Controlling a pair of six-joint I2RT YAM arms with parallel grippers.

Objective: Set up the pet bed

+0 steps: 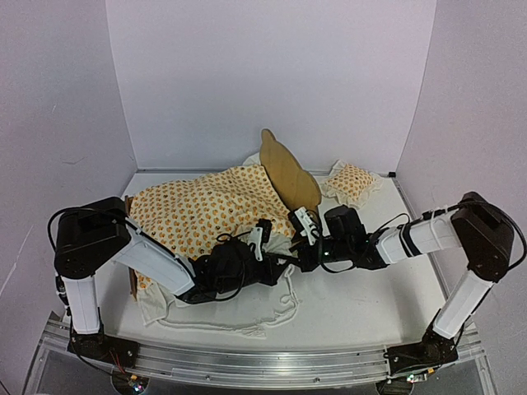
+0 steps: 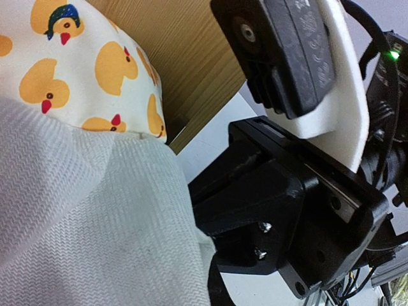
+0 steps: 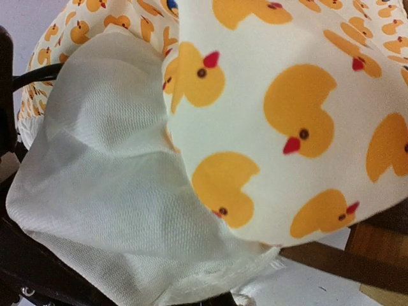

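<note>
The pet bed shows its plywood headboard [image 1: 288,173] at the back; the orange duck-print bedding [image 1: 206,210] covers the rest of the frame. My left gripper [image 1: 262,239] and right gripper [image 1: 303,226] meet at the bedding's near right edge. In the left wrist view the bedding's white underside [image 2: 83,210] drapes across my jaws, beside the plywood [image 2: 191,64] and the right arm [image 2: 287,191]. In the right wrist view the bedding [image 3: 287,115] fills the frame and its white hem [image 3: 223,277] runs into my jaws. Both look shut on the fabric, which hides the fingertips.
The small matching pillow [image 1: 350,183] lies at the back right by the headboard. White ruffle and cord [image 1: 247,317] trail on the table in front of the bed. A plywood corner [image 1: 130,284] sticks out at the bed's left. White walls enclose the table.
</note>
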